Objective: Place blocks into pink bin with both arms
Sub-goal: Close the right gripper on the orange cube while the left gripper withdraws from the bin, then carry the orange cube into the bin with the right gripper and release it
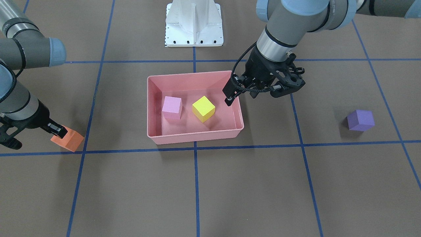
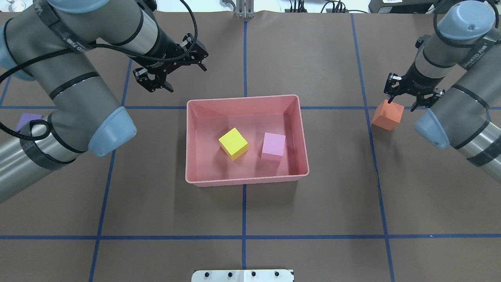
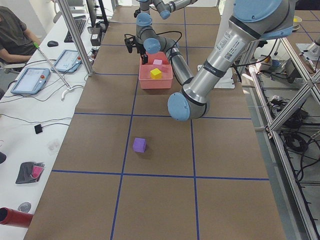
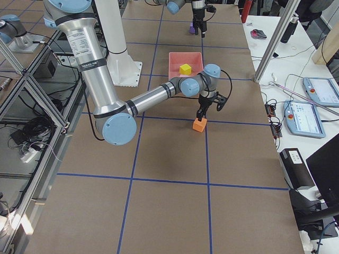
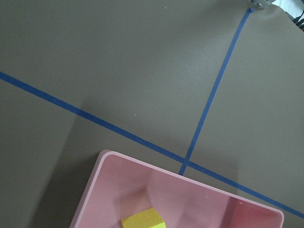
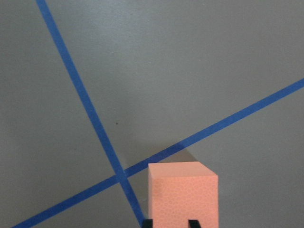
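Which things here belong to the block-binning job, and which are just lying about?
Job: pink bin; yellow block and pink block inside it; orange block; purple block; left gripper; right gripper.
Lying about: white pedestal base; blue tape lines; tablets.

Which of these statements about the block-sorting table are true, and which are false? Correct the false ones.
1. The yellow block lies inside the pink bin. True.
2. The purple block is in the bin. False: it sits on the table, well outside the bin, on the left arm's side.
3. The right claw is at the orange block, outside the bin. True.
4. The left claw holds a block. False: it is empty, near a corner of the bin.
5. Three blocks are in the bin. False: only two, the yellow one and the pink-lilac block.
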`<state>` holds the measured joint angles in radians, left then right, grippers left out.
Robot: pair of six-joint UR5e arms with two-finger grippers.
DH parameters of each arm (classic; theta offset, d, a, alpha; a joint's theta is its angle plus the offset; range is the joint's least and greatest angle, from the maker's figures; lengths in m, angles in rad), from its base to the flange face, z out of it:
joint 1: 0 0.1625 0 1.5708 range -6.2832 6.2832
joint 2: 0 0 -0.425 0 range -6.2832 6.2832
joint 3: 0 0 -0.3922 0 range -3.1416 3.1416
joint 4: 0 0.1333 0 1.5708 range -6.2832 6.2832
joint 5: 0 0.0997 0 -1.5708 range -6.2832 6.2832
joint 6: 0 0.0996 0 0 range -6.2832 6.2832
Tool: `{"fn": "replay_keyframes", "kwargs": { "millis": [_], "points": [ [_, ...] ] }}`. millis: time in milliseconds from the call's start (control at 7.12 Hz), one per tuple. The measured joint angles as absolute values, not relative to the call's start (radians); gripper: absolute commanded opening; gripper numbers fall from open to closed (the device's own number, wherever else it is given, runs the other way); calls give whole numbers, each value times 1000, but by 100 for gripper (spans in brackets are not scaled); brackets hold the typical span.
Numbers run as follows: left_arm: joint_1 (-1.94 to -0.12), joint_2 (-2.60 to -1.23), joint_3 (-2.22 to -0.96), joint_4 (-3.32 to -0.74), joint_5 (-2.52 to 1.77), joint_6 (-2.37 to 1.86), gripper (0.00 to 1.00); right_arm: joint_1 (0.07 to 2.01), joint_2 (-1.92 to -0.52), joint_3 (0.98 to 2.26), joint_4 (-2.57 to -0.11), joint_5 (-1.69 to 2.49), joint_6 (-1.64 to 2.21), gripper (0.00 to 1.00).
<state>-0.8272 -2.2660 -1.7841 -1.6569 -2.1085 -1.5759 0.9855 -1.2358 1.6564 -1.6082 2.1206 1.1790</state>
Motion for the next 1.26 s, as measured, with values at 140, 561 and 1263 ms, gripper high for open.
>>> {"fn": "replay_keyframes", "kwargs": {
  "millis": [140,561,1263],
  "points": [
    [-828,-2265,-1785,-1657,-2107,-1576,99,982,-1241,1654,-1603,2127,1186,100],
    [-829,-2265,-1787,-1657,-2104,-1577,99,958,-1269,1600,-1446,2141,1256,100],
    [-950,-2143,-1815,-1632,-2114,-1260,99,918,-1284,1544,-1352,2139,1303,1]
  ]
}}
